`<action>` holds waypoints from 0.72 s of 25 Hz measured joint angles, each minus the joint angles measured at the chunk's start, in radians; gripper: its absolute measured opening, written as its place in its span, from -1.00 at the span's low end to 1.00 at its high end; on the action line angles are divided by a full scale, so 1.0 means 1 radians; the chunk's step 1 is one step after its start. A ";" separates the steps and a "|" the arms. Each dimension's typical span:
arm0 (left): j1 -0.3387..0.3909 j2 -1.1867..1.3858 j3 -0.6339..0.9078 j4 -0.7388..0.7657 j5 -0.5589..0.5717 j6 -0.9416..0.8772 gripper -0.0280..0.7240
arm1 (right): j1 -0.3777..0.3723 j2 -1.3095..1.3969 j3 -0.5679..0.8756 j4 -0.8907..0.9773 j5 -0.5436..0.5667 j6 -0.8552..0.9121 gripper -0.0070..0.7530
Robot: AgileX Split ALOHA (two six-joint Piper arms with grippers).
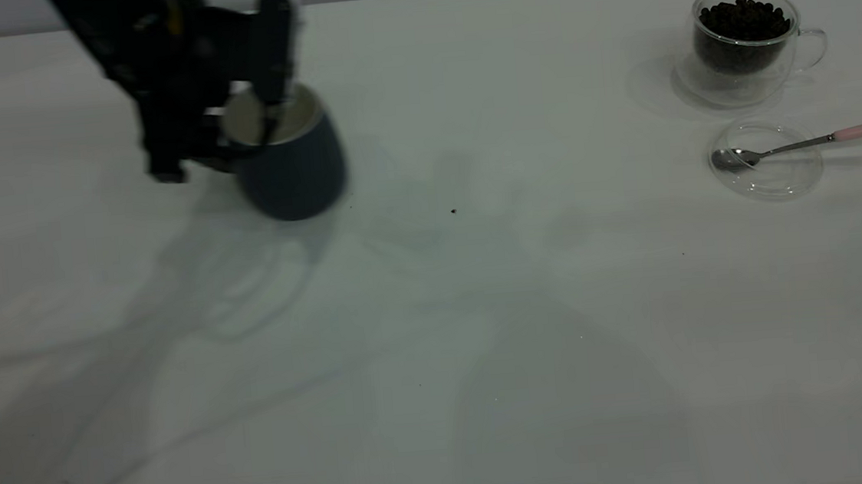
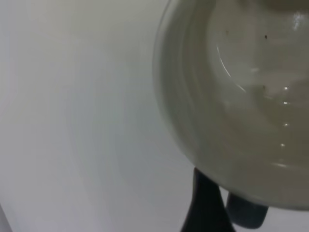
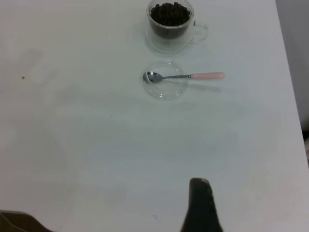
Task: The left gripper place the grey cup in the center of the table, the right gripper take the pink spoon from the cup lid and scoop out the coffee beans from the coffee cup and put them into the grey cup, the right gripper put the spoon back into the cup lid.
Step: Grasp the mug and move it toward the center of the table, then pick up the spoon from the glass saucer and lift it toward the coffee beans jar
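Down at the near side, the table (image 1: 441,364) is plain white with soft grey shadows and a few tiny dark specks. Farther back on the left, the left gripper (image 1: 249,125) is open at the grey cup (image 1: 294,168). One black finger (image 1: 274,54) reaches down inside the cup's white mouth and the other finger sits outside the wall, so the cup's rim is loose between them. The cup is left of the table's middle, and I cannot tell if it touches the table or hangs just above it. In the left wrist view the white inside of the cup (image 2: 241,106) looks very big and close.

Over on the right, the pink spoon (image 1: 800,144) lies with its shiny bowl on the cup lid (image 1: 767,162) and its pink handle sticking out past the rim. Just behind the lid stands the coffee cup (image 1: 746,40), full of dark coffee beans (image 1: 742,17).

The right gripper (image 3: 200,205) shows only as one dark finger in its own wrist view, well apart from the spoon. I cannot tell if it is spread or closed.
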 joint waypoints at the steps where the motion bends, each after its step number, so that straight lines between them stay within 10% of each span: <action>1: -0.020 0.000 0.000 0.000 -0.011 -0.014 0.64 | 0.000 0.000 0.000 0.000 0.000 0.000 0.57; 9: -0.074 -0.013 0.000 0.000 -0.015 -0.151 0.64 | 0.000 0.000 0.000 0.000 0.000 0.000 0.57; 18: -0.074 -0.310 0.000 -0.001 0.231 -0.367 0.64 | 0.000 0.000 0.000 0.000 0.000 0.000 0.57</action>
